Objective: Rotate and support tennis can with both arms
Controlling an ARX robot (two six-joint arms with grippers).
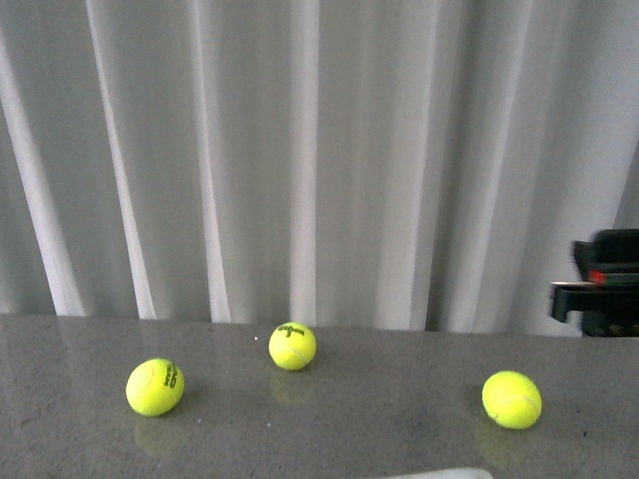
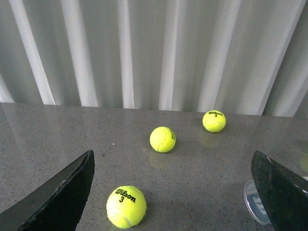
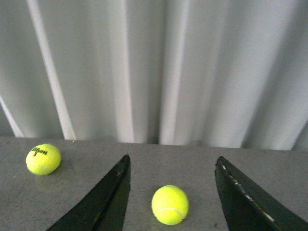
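Observation:
Only a clear, round plastic end [image 2: 253,202] of what looks like the tennis can shows in the left wrist view, half hidden behind one finger [image 2: 281,192]. A pale sliver [image 1: 439,473] at the bottom edge of the front view may be the same thing. My left gripper [image 2: 172,161] is open above the grey table, with a Wilson tennis ball [image 2: 126,206] lying between its fingers. My right gripper [image 3: 173,160] is open too, and another yellow ball [image 3: 170,205] sits on the table between its fingers. Of my arms, only the right one shows in the front view.
Four yellow tennis balls [image 1: 155,387] [image 1: 292,346] [image 1: 512,399] lie apart on the grey table [image 1: 379,419]. A white pleated curtain [image 1: 319,150] closes off the back. Part of my right arm, black with a red mark [image 1: 604,284], shows at the right edge.

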